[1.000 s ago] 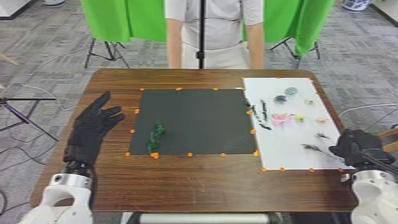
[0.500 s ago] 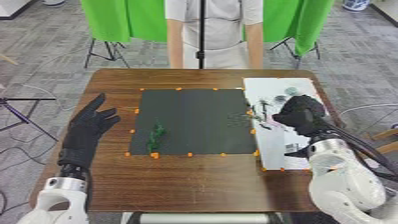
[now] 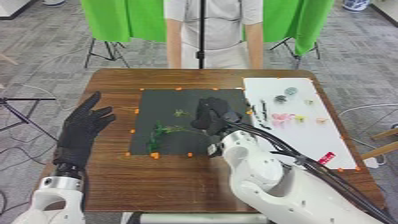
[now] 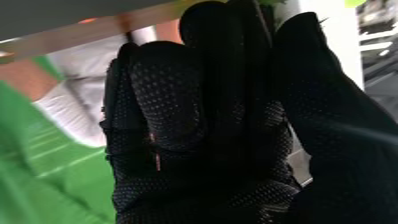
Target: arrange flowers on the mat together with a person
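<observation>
In the head view my right hand [image 3: 211,114] is over the right part of the dark mat [image 3: 200,98], shut on a thin leafy sprig [image 3: 180,129] that points left. The sprig's feathery head lies close to a dark green sprig [image 3: 155,136] at the mat's left side. A small pale green tuft [image 3: 180,113] shows above it. My left hand [image 3: 82,125] stands open left of the mat. In the right wrist view, black-gloved right hand [image 4: 213,115] has its thumb close against the fingers, with a bit of green [image 4: 270,2] by the tips.
On the white sheet [image 3: 302,140] at the right lie pink flowers [image 3: 282,118], a yellow one [image 3: 299,119], a peach one [image 3: 322,120], blue-grey heads [image 3: 281,99] and dark twigs [image 3: 264,110]. Orange marks line the dark mat. A red tag [image 3: 327,157] is beside my right arm.
My right hand has moved left from the white sheet to above the dark mat, carrying the sprig, which lay at the sheet's lower part before. My left hand has shifted slightly.
</observation>
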You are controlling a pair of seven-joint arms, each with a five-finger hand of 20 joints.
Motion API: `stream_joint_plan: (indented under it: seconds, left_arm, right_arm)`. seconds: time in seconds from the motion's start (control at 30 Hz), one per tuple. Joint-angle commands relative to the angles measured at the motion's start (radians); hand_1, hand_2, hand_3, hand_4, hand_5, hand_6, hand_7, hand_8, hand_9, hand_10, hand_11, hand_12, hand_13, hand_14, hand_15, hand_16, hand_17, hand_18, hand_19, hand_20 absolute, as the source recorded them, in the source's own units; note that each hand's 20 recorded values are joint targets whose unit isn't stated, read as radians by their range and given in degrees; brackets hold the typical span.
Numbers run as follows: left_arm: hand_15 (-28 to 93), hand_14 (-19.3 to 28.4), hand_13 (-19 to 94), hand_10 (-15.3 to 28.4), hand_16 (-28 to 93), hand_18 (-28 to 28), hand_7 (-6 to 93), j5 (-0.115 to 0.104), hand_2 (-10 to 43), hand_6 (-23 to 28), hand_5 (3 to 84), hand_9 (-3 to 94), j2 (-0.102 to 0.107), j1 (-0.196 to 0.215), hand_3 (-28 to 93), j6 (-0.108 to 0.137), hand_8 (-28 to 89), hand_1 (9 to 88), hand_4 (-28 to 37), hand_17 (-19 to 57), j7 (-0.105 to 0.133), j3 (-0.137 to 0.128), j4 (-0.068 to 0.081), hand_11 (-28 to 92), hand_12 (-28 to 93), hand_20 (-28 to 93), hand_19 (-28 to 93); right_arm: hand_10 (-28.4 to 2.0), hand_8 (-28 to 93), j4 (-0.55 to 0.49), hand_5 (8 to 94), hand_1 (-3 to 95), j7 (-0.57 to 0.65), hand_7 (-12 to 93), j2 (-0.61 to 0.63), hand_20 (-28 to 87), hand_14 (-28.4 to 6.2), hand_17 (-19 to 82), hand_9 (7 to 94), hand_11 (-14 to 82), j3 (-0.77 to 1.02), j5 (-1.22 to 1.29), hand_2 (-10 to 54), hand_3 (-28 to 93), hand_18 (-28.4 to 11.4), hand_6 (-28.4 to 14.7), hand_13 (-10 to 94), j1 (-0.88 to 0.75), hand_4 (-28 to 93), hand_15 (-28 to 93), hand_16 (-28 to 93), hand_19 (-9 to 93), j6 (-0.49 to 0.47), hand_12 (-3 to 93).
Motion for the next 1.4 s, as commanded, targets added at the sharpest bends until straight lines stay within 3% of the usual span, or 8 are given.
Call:
stream_joint_plan:
  seconds: [0.03,0.33,0.43,0.83,1.1,1.4]
  left_arm:
    - [53,24.4,22,18.5,-9,23.6,9.1,-0.002,3.7,4.6,31.3,33.2,0.004,0.010,79,0.011,-8,24.0,-27.9,-7.9,-0.011,-0.006,-0.008,27,10,11,46]
    - [53,24.3,22,18.5,-9,23.6,9.2,0.008,3.6,4.6,31.3,33.2,-0.001,-0.008,79,-0.001,-8,24.0,-27.9,-7.9,-0.033,0.000,-0.007,27,10,12,46]
    - [53,24.4,22,18.4,-9,23.6,9.2,0.003,3.6,4.5,31.3,33.2,0.005,0.004,79,0.010,-8,24.0,-27.9,-7.9,-0.025,-0.006,-0.011,27,11,12,46]
    - [53,24.3,22,18.4,-9,23.4,9.2,0.009,3.5,4.6,31.3,33.2,0.000,0.003,79,0.003,-8,24.1,-27.6,-7.9,-0.035,-0.010,-0.012,27,10,12,45]
    - [53,24.3,22,18.5,-9,23.3,9.2,0.009,3.5,4.6,31.3,33.2,0.002,0.001,80,0.003,-8,24.1,-27.0,-7.9,-0.035,-0.004,-0.011,27,10,12,45]
    - [53,24.3,22,18.4,-9,23.2,9.1,0.015,3.4,4.6,31.3,33.3,0.000,-0.001,80,0.000,-8,24.4,-26.4,-7.9,-0.043,0.000,-0.009,27,11,12,45]
  right_arm:
    - [-10.7,5,0.094,89.5,51.0,0.058,18,-0.149,11,-8.9,35,90.9,33.9,-0.054,-0.064,-9.5,64,-22.5,1.5,81,0.057,-24,63,21,85,-0.098,21.1]
    - [-11.2,7,0.162,91.8,50.2,0.150,17,-0.207,5,-9.9,36,93.1,35.4,-0.085,-0.133,-9.5,64,-23.4,0.3,83,0.075,-22,66,21,89,-0.218,21.3]
    - [-11.6,8,0.153,93.2,49.3,0.157,17,-0.221,-1,-10.3,36,93.7,37.7,-0.065,-0.129,-9.5,65,-23.8,0.0,84,0.063,-21,68,22,92,-0.284,21.4]
    - [-12.4,5,0.121,93.7,46.3,0.198,18,-0.223,-2,-11.5,36,93.7,38.7,-0.048,-0.126,-8.5,66,-25.0,-0.5,84,0.030,-19,69,22,93,-0.436,20.9]
    - [-13.2,-11,0.112,93.7,39.6,0.199,18,-0.229,-3,-12.3,36,93.7,37.5,-0.054,-0.135,-6.0,67,-25.8,-0.5,83,0.019,-18,69,21,93,-0.439,21.3]
    - [-12.8,-13,0.114,93.7,36.7,0.204,23,-0.241,-3,-11.7,37,93.7,41.6,-0.048,-0.126,-2.7,65,-25.9,-0.2,86,0.022,-19,68,21,93,-0.387,19.0]
